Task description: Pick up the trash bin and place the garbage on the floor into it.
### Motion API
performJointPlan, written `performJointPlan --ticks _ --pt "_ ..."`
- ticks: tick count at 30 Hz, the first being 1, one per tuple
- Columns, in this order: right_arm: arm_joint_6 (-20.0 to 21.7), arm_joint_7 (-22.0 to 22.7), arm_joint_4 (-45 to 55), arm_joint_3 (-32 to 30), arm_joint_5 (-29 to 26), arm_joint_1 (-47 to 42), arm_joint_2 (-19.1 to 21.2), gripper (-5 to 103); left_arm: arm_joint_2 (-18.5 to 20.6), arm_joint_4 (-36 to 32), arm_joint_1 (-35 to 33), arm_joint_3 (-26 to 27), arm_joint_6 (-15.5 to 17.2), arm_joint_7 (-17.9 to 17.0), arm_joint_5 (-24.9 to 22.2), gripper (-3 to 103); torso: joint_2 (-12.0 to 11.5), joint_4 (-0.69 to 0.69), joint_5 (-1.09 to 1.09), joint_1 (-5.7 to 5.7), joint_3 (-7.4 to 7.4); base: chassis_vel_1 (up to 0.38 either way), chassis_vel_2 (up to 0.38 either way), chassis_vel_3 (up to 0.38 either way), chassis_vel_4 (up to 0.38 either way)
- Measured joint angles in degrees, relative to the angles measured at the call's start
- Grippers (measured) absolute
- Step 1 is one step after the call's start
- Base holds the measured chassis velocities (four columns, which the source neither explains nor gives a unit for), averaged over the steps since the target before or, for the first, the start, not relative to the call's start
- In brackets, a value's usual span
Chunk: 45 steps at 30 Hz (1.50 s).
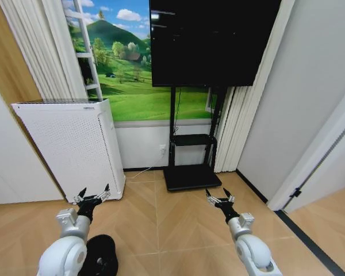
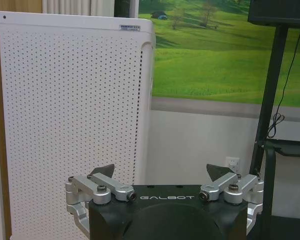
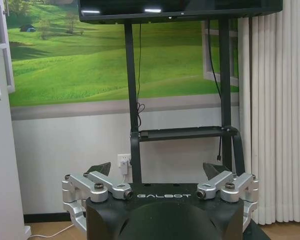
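Head view first: we hold our left gripper (image 1: 92, 195) and right gripper (image 1: 219, 196) low over the wooden floor (image 1: 178, 230), both spread wide and empty. The trash bin (image 1: 102, 256) sits on the floor at the bottom edge, partly behind our left arm, near the white perforated appliance (image 1: 69, 146).

Left wrist view: our left gripper (image 2: 163, 173) gapes wide before the appliance (image 2: 72, 115).

Right wrist view: our right gripper (image 3: 157, 170) stands wide, facing the TV stand (image 3: 182, 132).

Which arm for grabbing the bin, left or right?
Left, probably. The trash bin sits on the floor low on the robot's left, just beside the left gripper and its arm. The right gripper is open too, but across the body.
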<state>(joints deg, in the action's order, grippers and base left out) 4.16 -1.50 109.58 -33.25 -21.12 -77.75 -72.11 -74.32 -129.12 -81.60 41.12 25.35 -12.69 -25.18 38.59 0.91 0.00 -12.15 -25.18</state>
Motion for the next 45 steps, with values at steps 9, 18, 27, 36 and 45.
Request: performJointPlan --ticks 9,18,27,36,45 --pt "-0.36 -0.17 0.0 -0.44 -0.18 -0.32 0.18 100 -0.2 -0.28 -0.33 -0.19 -0.21 0.07 0.52 100 1.99 0.0 0.0 -0.81 -1.18 0.0 0.0 0.0 0.0" --pt "-0.39 -0.18 0.6 -0.72 -0.03 -0.78 -0.06 100 -0.26 -0.61 -0.55 -0.32 -0.74 0.1 0.98 100 4.01 0.0 0.0 -1.63 -2.37 0.0 0.0 0.0 0.0" --pt "-0.05 0.05 1.45 -0.61 0.22 -1.05 -0.61 100 -0.4 -1.25 -0.8 -0.39 -0.2 -1.14 1.27 100 4.3 0.0 0.0 -1.76 -2.55 0.0 0.0 0.0 0.0" --pt "0.17 0.25 1.84 -0.53 0.32 -1.07 -0.58 100 -0.28 -1.85 -0.75 -0.3 1.2 -2.04 0.14 100 4.1 0.0 0.0 -1.69 -2.43 0.0 0.0 0.0 0.0" --pt "0.19 0.23 1.89 -0.62 0.28 -1.21 -0.52 100 -0.45 -2.15 -0.88 -0.53 1.91 -2.48 0.04 100 3.93 0.0 0.0 -1.61 -2.32 0.0 0.0 0.0 0.0"
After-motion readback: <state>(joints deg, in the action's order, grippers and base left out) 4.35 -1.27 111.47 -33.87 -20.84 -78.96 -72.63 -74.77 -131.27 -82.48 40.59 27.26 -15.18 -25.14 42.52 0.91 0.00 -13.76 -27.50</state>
